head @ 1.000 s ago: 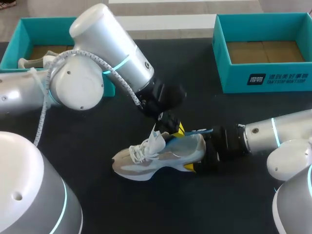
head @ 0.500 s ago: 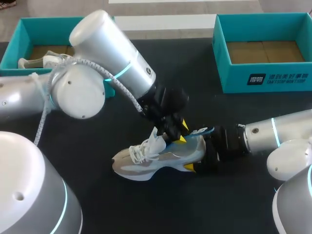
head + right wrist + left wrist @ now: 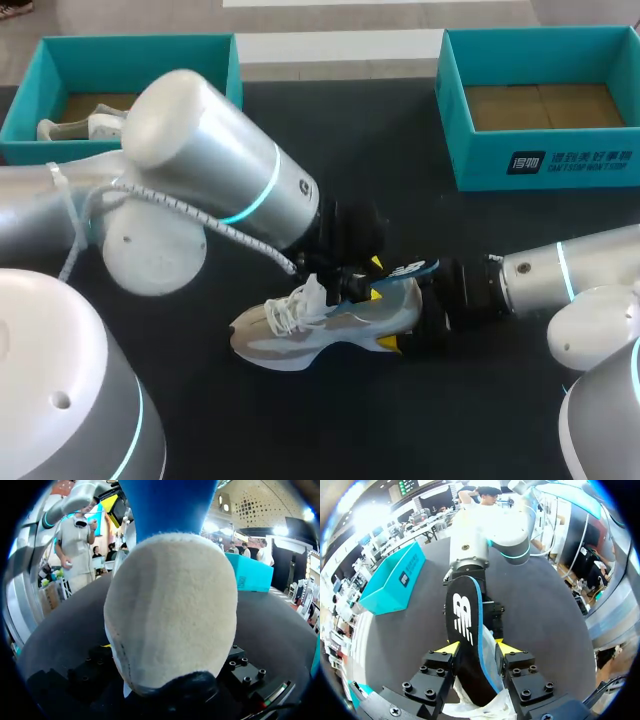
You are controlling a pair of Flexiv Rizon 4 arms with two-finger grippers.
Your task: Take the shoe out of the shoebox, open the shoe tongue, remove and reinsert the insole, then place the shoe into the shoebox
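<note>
Left gripper (image 3: pixel 477 647) was partly open around the insole (image 3: pixel 464 630), which sat between its fingers and extended ahead of them over the heel. Right gripper (image 3: pixel 412 322) was closed on the heel of the shoe (image 3: pixel 320 328). The shoe rested on the table (image 3: pixel 400 430), directly under the left gripper.

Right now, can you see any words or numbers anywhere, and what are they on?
Right shoebox: white print on a dark patch on its side, too small to read surely.
Insole, between the left pincer's open fingers: a white logo, no plain words.
Shoe: no print that I can see.
Numbers: none.
</note>
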